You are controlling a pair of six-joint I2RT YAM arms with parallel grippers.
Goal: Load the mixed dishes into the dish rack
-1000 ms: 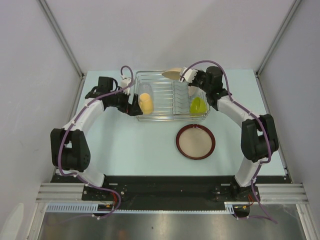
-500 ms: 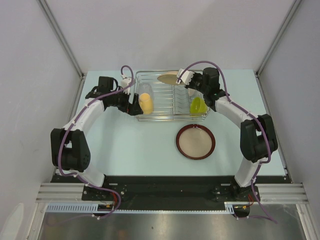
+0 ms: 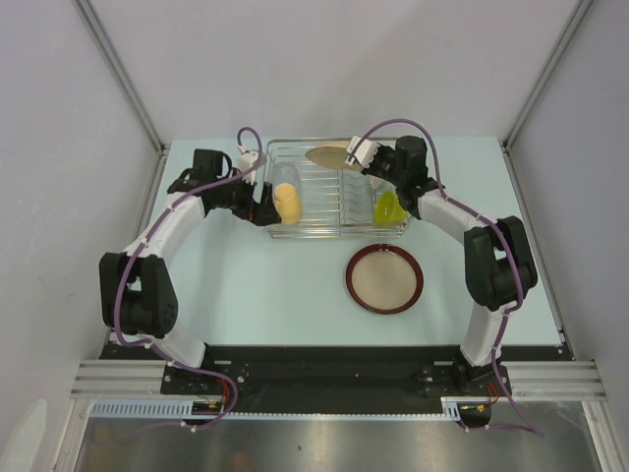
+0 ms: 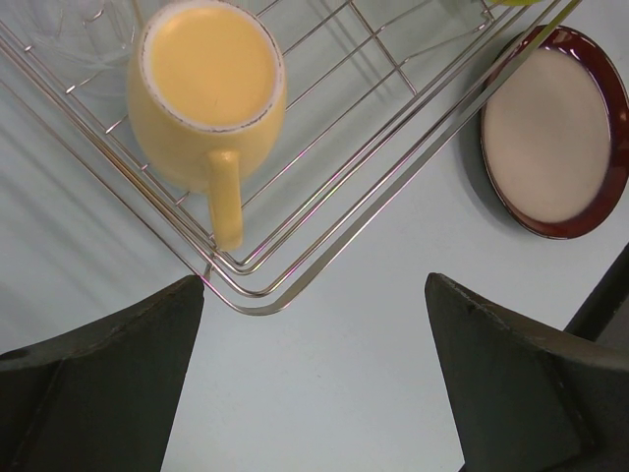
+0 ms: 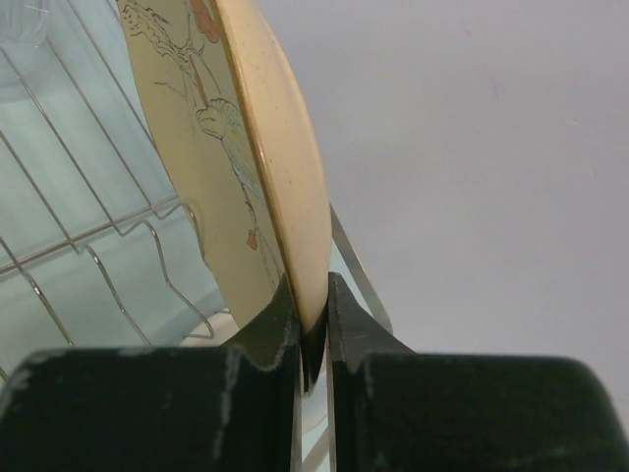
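- Pinching round leaf-patterned wooden plate (image 5: 257, 147) by its rim, right claw (image 5: 313, 329) holds it over chrome wire dish rack (image 3: 295, 145) back edge.
- Spread wide, left claw (image 4: 314, 369) by rack corner; yellow-orange mug (image 4: 201, 88) inside.

The yellow-orange mug (image 4: 206, 93) lies at the left end of the chrome wire dish rack (image 3: 324, 192), the lime-green bowl (image 3: 389, 208) tilted at its right end. My right claw (image 5: 313, 339) pinches the leaf-patterned wooden plate (image 5: 280, 147) over the far side; the beige, brown-rimmed plate (image 3: 383, 279) lies flat on the table (image 3: 246, 295).
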